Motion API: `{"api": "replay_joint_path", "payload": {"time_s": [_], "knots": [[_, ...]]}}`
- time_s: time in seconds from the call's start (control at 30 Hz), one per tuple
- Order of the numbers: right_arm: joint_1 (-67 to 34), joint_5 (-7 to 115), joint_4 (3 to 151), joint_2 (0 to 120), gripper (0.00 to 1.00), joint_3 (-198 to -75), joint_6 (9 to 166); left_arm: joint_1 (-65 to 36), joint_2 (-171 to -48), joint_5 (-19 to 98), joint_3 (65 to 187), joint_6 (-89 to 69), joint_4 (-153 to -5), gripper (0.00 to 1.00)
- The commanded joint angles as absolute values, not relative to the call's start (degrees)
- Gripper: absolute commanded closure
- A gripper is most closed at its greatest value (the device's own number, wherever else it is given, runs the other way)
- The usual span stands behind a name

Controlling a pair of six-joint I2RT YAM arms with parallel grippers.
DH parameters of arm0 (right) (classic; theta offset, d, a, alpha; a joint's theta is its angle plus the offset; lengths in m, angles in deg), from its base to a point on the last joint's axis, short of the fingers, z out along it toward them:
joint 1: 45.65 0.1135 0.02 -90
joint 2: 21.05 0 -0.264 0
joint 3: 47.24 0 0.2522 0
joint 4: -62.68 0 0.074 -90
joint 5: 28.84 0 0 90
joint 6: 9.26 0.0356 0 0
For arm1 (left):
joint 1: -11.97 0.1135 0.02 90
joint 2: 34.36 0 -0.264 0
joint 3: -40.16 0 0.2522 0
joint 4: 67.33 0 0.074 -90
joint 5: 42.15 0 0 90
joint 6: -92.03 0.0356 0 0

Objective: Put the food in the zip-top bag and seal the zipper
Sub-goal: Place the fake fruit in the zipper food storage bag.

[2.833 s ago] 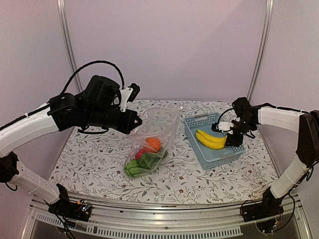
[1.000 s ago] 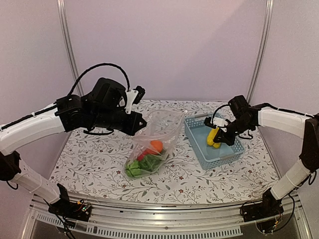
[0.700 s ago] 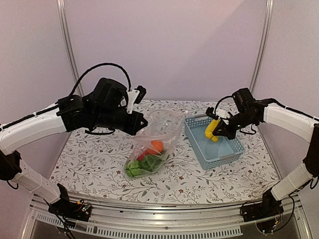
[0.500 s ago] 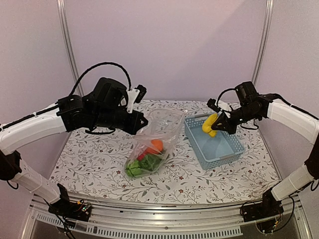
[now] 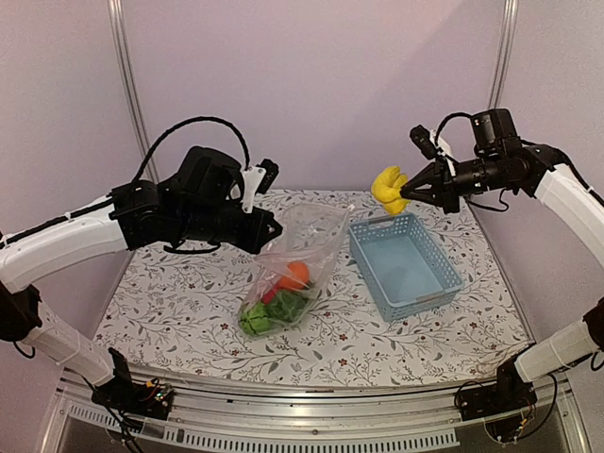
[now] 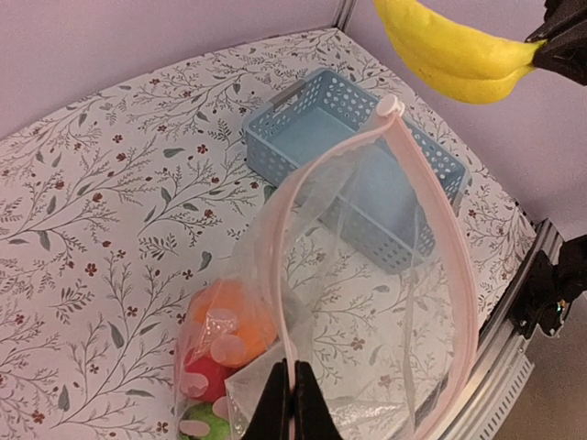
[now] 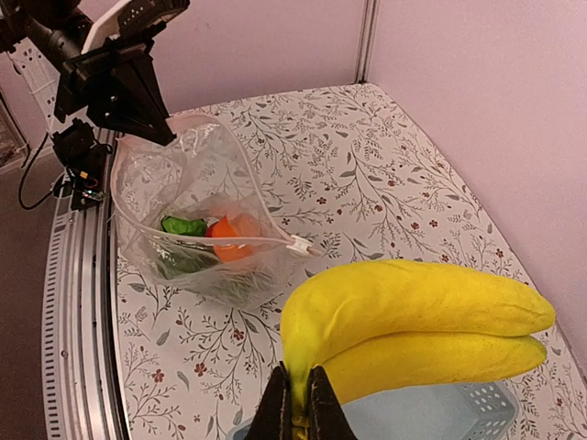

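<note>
A light-blue basket [image 5: 422, 301] sits on the right of the flowered counter [image 5: 179, 302], just beside the clear, crinkly zip-top bag [image 5: 302, 241]. The left hand [image 5: 269, 229] holds the bag's mouth up and gaping, pinched tight on the rim at the pale pink zipper [image 6: 431, 211]. The bag's lower end rests mid-counter with an orange [image 5: 293, 274], a pink-red fruit [image 5: 269, 293] and a green pepper [image 5: 283, 304] bunched inside. The right hand [image 5: 408, 192] grips the yellow bananas [image 5: 387, 186] by the stem, high in the air over the basket's far-left corner and right of the bag's mouth.
</note>
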State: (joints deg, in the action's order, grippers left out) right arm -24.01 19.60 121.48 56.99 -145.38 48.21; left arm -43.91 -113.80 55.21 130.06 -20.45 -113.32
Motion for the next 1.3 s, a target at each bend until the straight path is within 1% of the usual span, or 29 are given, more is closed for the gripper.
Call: {"api": "replay_joint_path", "payload": {"time_s": [0.0, 0.17, 0.3, 0.47, 0.67, 0.7, 0.77, 0.8, 0.83, 1.0, 1.27], "knots": [[-23.85, 11.73, 121.20, 54.41, 1.00, -147.48, 51.02, -44.71, -113.91, 56.28, 131.40, -19.84, -111.94, 1.00], [-23.86, 5.60, 114.29, 51.40, 1.00, -146.44, 56.04, -44.71, -113.75, 56.82, 131.26, -19.88, -111.59, 1.00], [-23.85, -2.94, 109.65, 51.19, 1.00, -146.61, 61.94, -44.67, -113.66, 56.71, 131.27, -20.12, -111.59, 1.00], [-23.50, -12.44, 99.53, 52.88, 1.00, -145.84, 75.44, -44.72, -113.54, 56.61, 130.94, -20.93, -111.25, 1.00], [-20.78, -15.50, 95.72, 56.67, 1.00, -147.39, 83.99, -44.65, -113.48, 56.98, 130.78, -21.12, -111.18, 1.00], [-20.12, -16.57, 90.53, 56.87, 1.00, -145.52, 86.12, -44.72, -113.46, 56.99, 130.74, -21.04, -110.89, 1.00], [-18.97, -19.03, 77.50, 56.49, 1.00, -140.72, 95.25, -44.63, -113.58, 57.28, 130.65, -20.70, -110.11, 1.00], [-18.67, -19.71, 71.76, 56.25, 1.00, -138.90, 102.61, -44.71, -113.74, 57.47, 130.79, -20.57, -109.81, 1.00], [-18.47, -19.67, 69.53, 56.09, 1.00, -138.39, 105.98, -44.68, -113.99, 57.55, 131.13, -20.52, -109.88, 1.00], [-17.59, -19.59, 68.77, 56.82, 1.00, -139.04, 112.17, -44.67, -114.69, 57.38, 131.63, -20.80, -109.82, 1.00], [-15.20, -17.52, 62.35, 56.18, 1.00, -134.53, 117.49, -44.70, -114.44, 57.76, 131.21, -21.25, -108.84, 1.00]]}}
